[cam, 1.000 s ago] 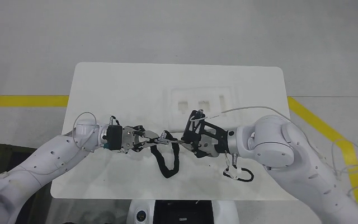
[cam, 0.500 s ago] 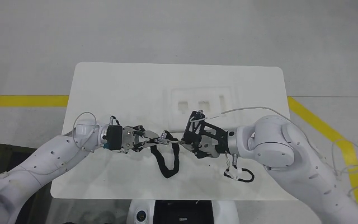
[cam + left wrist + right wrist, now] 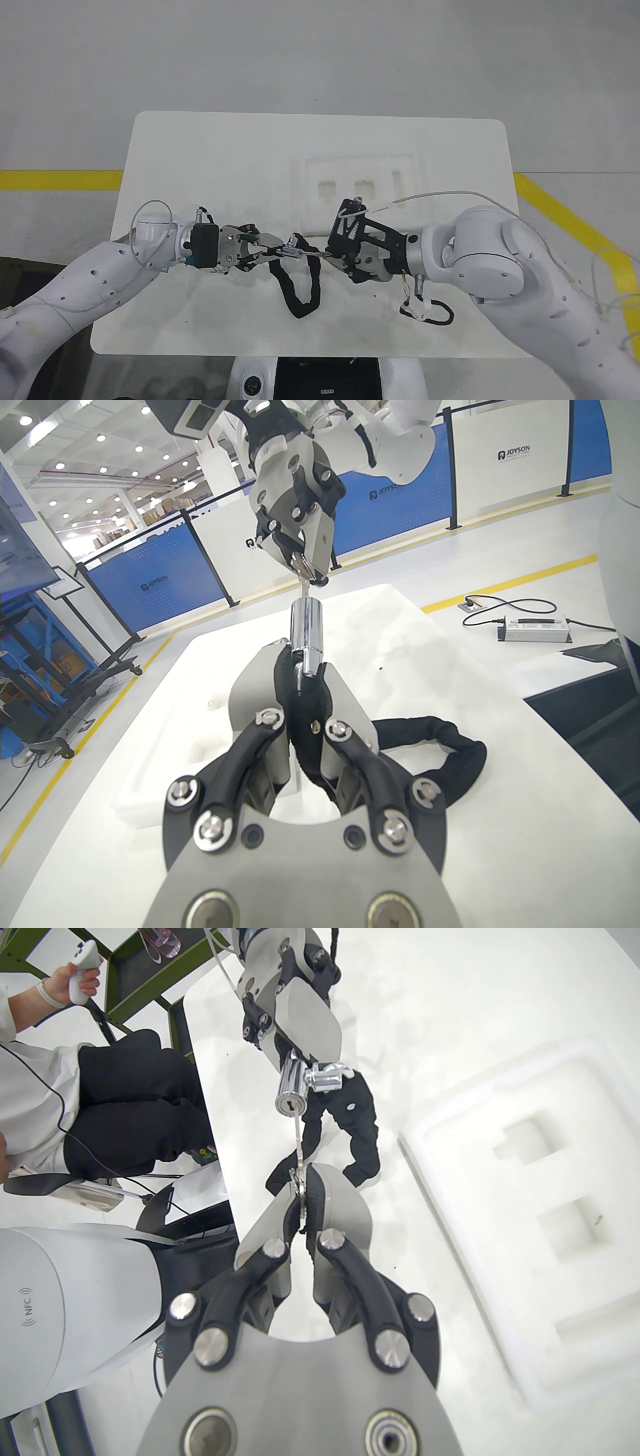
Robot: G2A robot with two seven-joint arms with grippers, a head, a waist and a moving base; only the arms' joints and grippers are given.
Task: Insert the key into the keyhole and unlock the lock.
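A chrome lock cylinder [image 3: 306,622] on a black fabric-covered cable [image 3: 435,745] is held above the table. My left gripper [image 3: 300,677] is shut on the cable right behind the cylinder. My right gripper [image 3: 301,1178] is shut on the silver key [image 3: 299,1138], whose blade tip sits in the keyhole [image 3: 288,1104]. In the top view the lock [image 3: 296,246] and key [image 3: 318,253] meet between the left gripper [image 3: 270,249] and right gripper [image 3: 333,254]. The cable's black loop [image 3: 299,290] hangs down onto the table.
A white foam tray [image 3: 365,182] with three recesses lies behind the grippers on the white table [image 3: 200,160]. A black cable loop hangs from the wrist of the right arm.
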